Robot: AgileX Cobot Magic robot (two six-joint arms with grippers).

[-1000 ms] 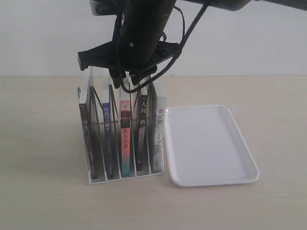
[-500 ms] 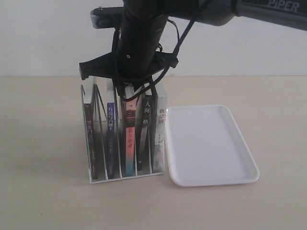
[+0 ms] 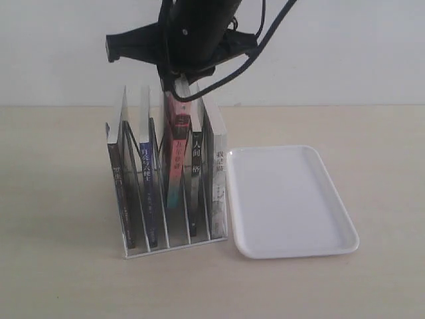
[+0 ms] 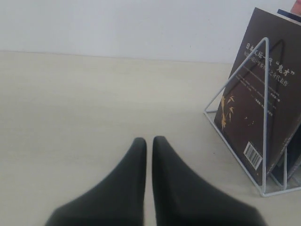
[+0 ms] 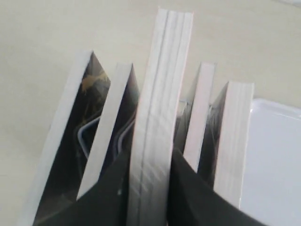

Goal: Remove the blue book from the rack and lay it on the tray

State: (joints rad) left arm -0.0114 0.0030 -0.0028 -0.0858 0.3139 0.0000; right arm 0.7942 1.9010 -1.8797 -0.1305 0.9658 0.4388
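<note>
Currently pinching the red-and-teal-spined book (image 3: 176, 143) by its top edge with the right gripper (image 5: 149, 188), fingers pressed on both covers; book standing higher than its neighbours in the middle slot of the rack (image 3: 174, 244), tilted. Second slot from the rack's end toward the table's (image 3: 53, 199) left edge: the blue book (image 3: 149, 189), standing, untouched. Flat just beside the rack, toward the right edge: the tray (image 3: 292, 199). Clenched on nothing, tips nearly meeting, low over bare tabletop near the rack's outer wire: the left gripper (image 4: 149, 141).
</note>
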